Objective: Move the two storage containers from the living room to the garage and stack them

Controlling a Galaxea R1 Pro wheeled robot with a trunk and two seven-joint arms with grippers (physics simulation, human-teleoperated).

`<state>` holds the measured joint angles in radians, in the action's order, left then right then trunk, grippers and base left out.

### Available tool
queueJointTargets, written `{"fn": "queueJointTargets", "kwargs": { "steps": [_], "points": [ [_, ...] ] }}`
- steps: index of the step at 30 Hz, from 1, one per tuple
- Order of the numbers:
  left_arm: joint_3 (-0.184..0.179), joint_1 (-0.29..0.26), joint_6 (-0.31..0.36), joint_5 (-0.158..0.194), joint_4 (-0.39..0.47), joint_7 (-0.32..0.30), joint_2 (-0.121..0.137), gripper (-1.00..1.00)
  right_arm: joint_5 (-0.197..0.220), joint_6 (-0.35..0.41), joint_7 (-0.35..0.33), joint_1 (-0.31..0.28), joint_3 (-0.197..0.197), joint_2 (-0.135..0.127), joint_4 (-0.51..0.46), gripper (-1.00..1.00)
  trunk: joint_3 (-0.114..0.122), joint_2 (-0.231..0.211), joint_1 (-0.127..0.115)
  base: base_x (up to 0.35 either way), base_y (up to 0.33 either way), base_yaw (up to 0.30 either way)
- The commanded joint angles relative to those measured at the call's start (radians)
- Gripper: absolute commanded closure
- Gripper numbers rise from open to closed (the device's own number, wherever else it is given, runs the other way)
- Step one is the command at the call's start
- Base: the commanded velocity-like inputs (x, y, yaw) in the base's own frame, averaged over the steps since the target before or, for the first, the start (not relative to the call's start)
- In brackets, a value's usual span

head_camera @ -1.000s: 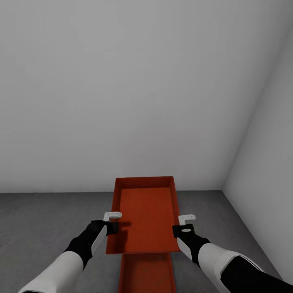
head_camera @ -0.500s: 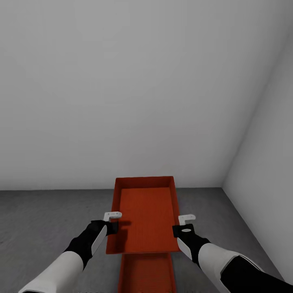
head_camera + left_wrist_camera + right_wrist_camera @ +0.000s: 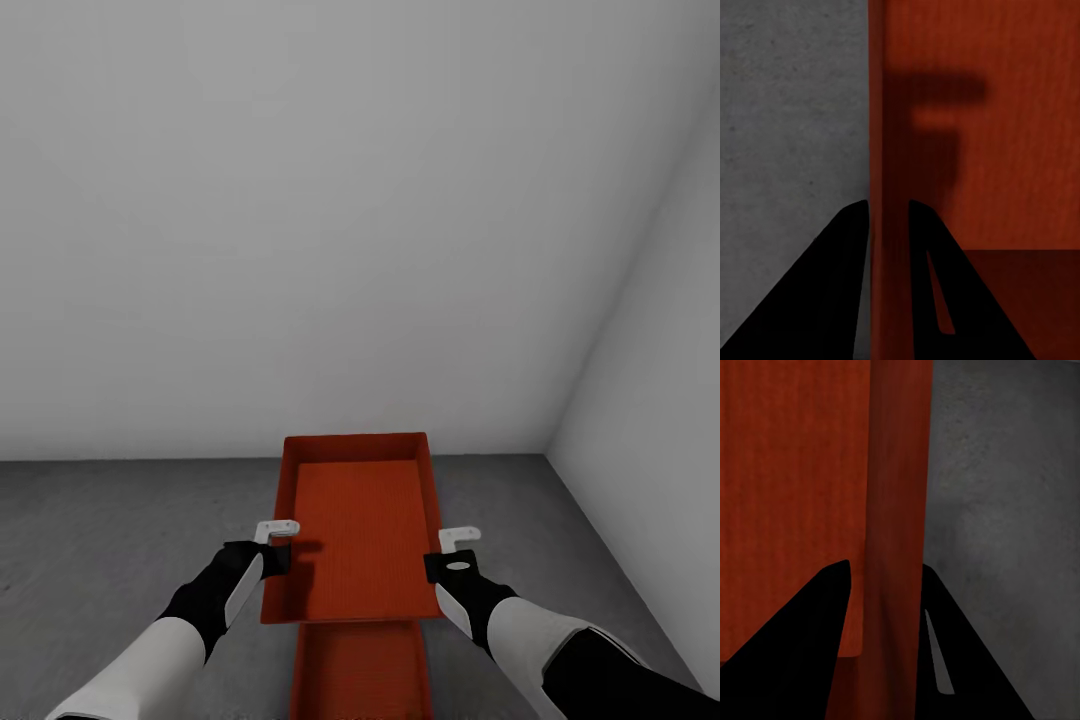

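Observation:
I hold one red-orange storage container (image 3: pixel 360 530) level above the grey concrete floor (image 3: pixel 100 540) of the garage. My left gripper (image 3: pixel 275 545) is shut on its left wall and my right gripper (image 3: pixel 450 555) is shut on its right wall. In the left wrist view the gripper (image 3: pixel 886 214) straddles that wall (image 3: pixel 889 112), one finger inside and one outside. The right wrist view has the gripper (image 3: pixel 885 574) clamped the same way on the container's other wall (image 3: pixel 896 472). The second storage container (image 3: pixel 362 670) lies lower, just nearer to me, partly covered by the held one.
Plain white walls meet in a corner (image 3: pixel 548 455) ahead on the right. The right wall (image 3: pixel 650 400) runs close along that side. Bare speckled floor stretches to the left of the containers and shows beside them in the wrist views (image 3: pixel 787 112) (image 3: pixel 1005 472).

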<state>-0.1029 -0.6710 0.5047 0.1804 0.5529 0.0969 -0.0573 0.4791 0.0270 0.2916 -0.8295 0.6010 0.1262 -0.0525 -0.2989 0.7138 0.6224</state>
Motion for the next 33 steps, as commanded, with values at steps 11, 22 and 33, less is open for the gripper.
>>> {"fn": "queueJointTargets", "kwargs": {
  "steps": [11, 22, 33],
  "points": [
    [-0.006, -0.001, -0.04, -0.026, 0.003, 0.015, 0.008, 1.0, 0.018, 0.005, 0.012, 0.0, 0.005, 0.0, 0.016, 1.0, -0.019, 0.001, 0.0, 0.0, 0.0, 0.0],
    [-0.006, -0.001, -0.04, -0.026, 0.003, 0.015, 0.008, 1.0, 0.018, 0.006, 0.012, 0.0, 0.005, 0.0, 0.017, 1.0, -0.036, 0.001, 0.0, 0.0, 0.0, 0.0],
    [-0.006, -0.001, -0.04, -0.026, 0.002, 0.015, 0.008, 1.0, 0.018, 0.005, 0.012, 0.0, 0.005, 0.0, 0.017, 1.0, -0.054, 0.001, 0.0, 0.0, 0.0, 0.0]
  ]
}}
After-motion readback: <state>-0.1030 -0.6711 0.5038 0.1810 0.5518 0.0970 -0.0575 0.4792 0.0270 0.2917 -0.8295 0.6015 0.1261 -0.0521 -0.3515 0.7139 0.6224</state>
